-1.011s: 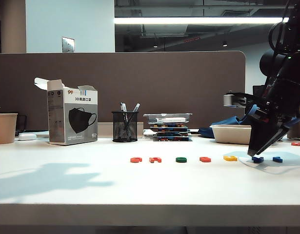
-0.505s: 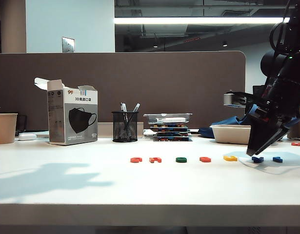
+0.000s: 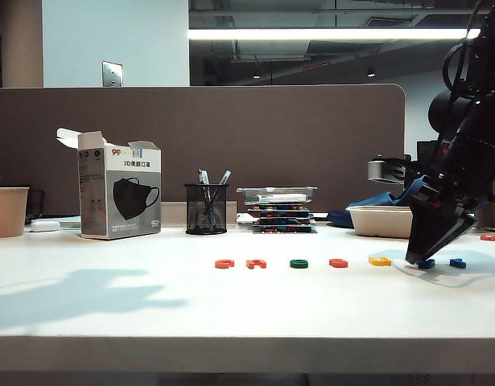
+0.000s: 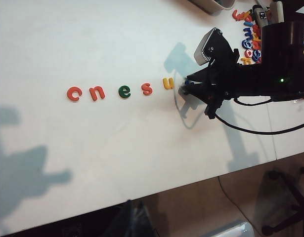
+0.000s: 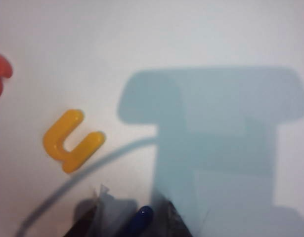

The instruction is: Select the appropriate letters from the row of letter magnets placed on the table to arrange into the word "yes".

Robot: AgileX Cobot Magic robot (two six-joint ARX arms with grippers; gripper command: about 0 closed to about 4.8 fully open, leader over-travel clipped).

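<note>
Reaching down at the right end of the row of flat plastic letter magnets (image 4: 124,91), your right gripper (image 3: 425,259) has its fingers partly spread around the dark blue "y" (image 5: 140,217), tips at the wide white table (image 3: 150,314), likely since "y" starts the word. Whether they pinch it yet, you can't tell. Green rounded "e" (image 4: 124,91) and red "s" (image 4: 147,89) wait mid-row beside the yellow "u" (image 5: 71,139). Your left gripper is out of view.
</note>
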